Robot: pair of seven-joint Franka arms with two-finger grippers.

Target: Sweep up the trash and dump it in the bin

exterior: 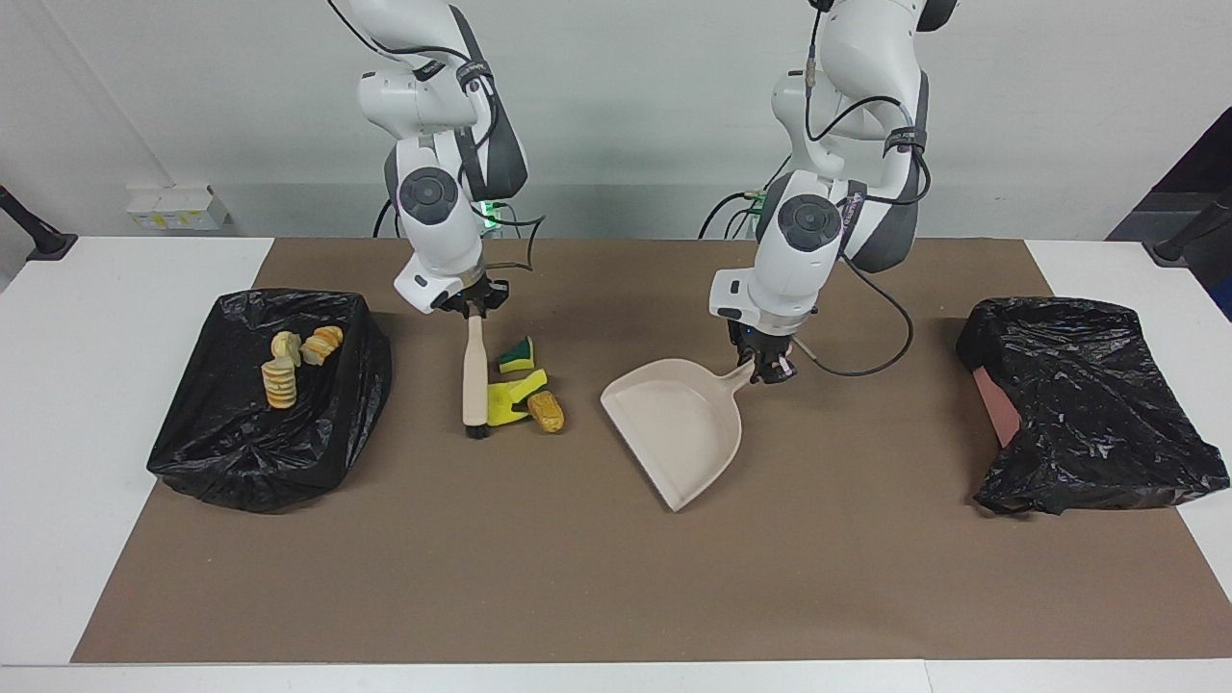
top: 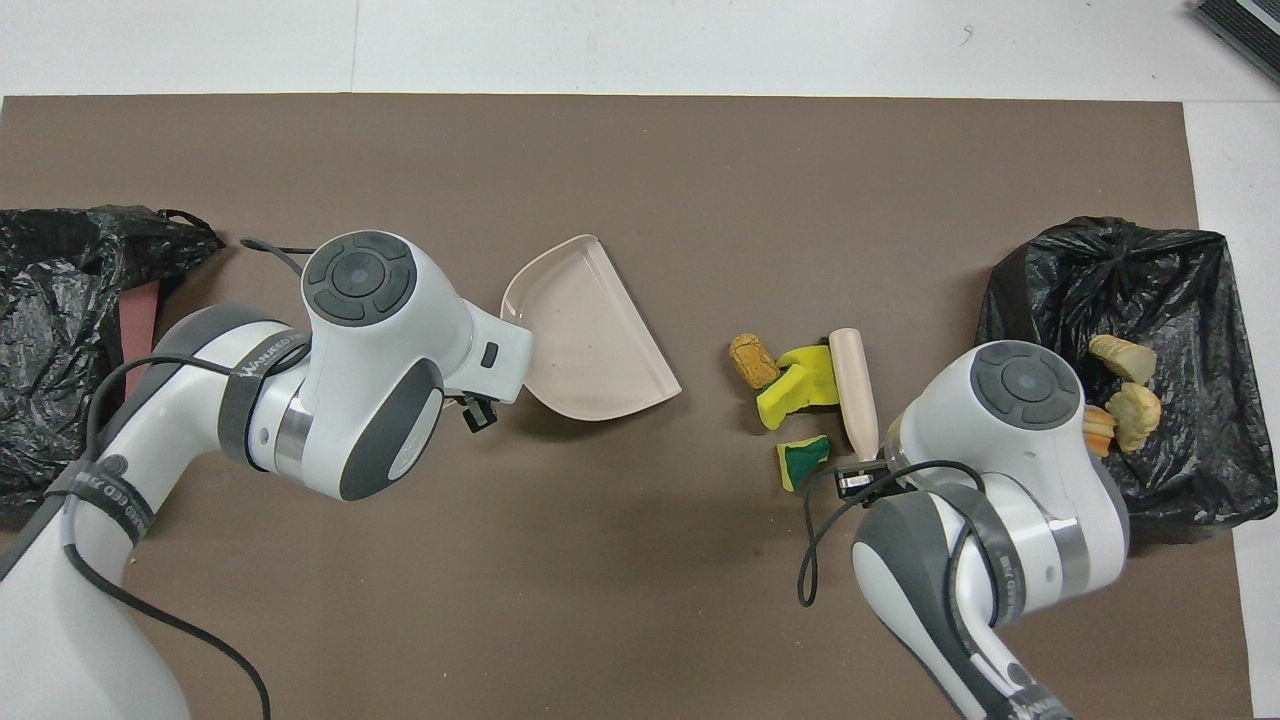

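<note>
My right gripper point(exterior: 470, 310) is shut on the handle of the beige brush point(exterior: 474, 375), which stands bristles-down on the mat against the trash. That trash is a bright yellow piece point(exterior: 515, 397), a green-backed piece point(exterior: 517, 354) and an orange-brown lump point(exterior: 547, 412), huddled together. My left gripper point(exterior: 765, 369) is shut on the handle of the beige dustpan point(exterior: 679, 428), whose open edge faces the trash point(top: 795, 380). Three pale chunks point(exterior: 279, 383) lie in the black-lined bin point(exterior: 241, 452) at the right arm's end.
A second black-bagged bin point(exterior: 1088, 404) sits at the left arm's end of the brown mat point(exterior: 577, 577). The dustpan point(top: 590, 340) and brush point(top: 855, 385) stand about a hand's width apart, with the trash between them.
</note>
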